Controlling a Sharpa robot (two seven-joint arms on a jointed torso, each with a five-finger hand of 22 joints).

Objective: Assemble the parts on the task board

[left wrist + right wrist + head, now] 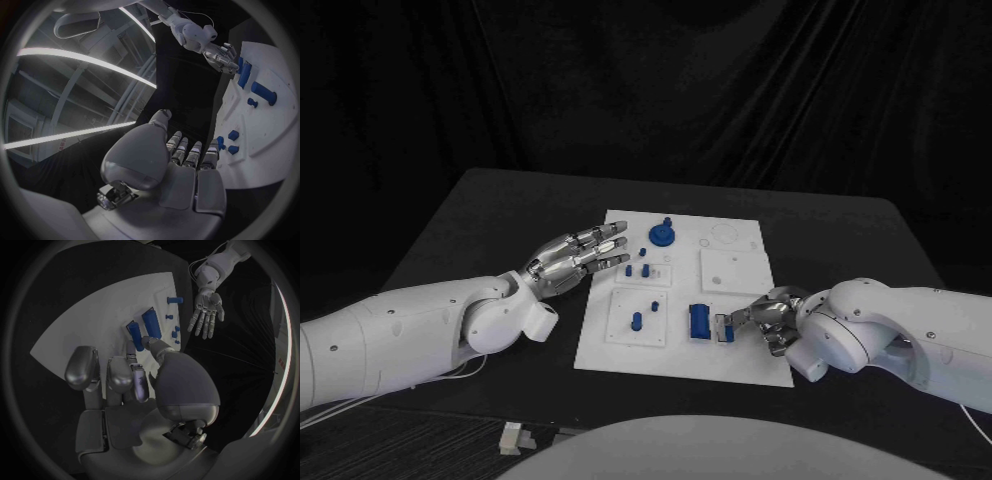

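Observation:
The white task board (pixel 733 262) lies mid-table. On it stand a blue round knob (pixel 662 234), small blue pegs (pixel 643 269) and an upright blue block (pixel 697 320). My right hand (pixel 764 322) sits at the board's near right part, thumb and a fingertip closed on a smaller blue block (pixel 727 329) next to the larger one. In the right wrist view that small block (pixel 135 331) stands just past the thumb tip, beside the larger block (pixel 150 322). My left hand (pixel 574 256) hovers at the board's left edge, fingers spread and empty; it appears as the left hand (pixel 207 315) too.
The black table (pixel 488 230) has free room left of the board and behind it. A small white object (pixel 514 438) lies on the floor beyond the table's near edge. The left wrist view shows the right hand (pixel 219 50) over the board (pixel 275 135).

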